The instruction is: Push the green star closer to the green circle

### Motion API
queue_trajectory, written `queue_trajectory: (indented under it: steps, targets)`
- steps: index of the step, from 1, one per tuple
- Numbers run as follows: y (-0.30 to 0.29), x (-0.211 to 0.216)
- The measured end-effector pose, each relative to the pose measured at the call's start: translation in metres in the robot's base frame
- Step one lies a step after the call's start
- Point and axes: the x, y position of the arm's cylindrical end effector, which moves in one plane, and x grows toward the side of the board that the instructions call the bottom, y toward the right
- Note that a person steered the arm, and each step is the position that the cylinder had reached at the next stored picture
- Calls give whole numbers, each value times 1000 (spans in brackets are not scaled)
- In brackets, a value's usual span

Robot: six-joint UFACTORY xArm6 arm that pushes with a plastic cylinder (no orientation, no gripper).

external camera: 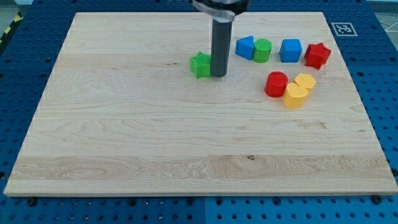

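Observation:
The green star (200, 64) lies on the wooden board (155, 137) near the view's top centre. My tip (218, 75) stands right against the star's right side, between it and the green circle (262, 50). The green circle sits further to the view's right and slightly higher, touching a blue triangular block (245, 47) on its left.
A blue cube (290, 50) and a red star (317, 55) lie right of the green circle. Below them sit a red cylinder (276, 84) and two yellow blocks (305, 81) (295, 96), close together. A marker tag (342, 28) is at the board's top right corner.

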Motion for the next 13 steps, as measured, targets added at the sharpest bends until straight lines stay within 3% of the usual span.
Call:
queue_trajectory:
  steps: [1,2,4,5,7,8,10,11,13]
  targets:
    - [-20,27]
    - [-57,17]
    - [-62,-43]
    - [-62,-48]
    - [-59,10]
    - [-34,9]
    - [-23,-54]
    - [-34,-56]
    - [-103,-87]
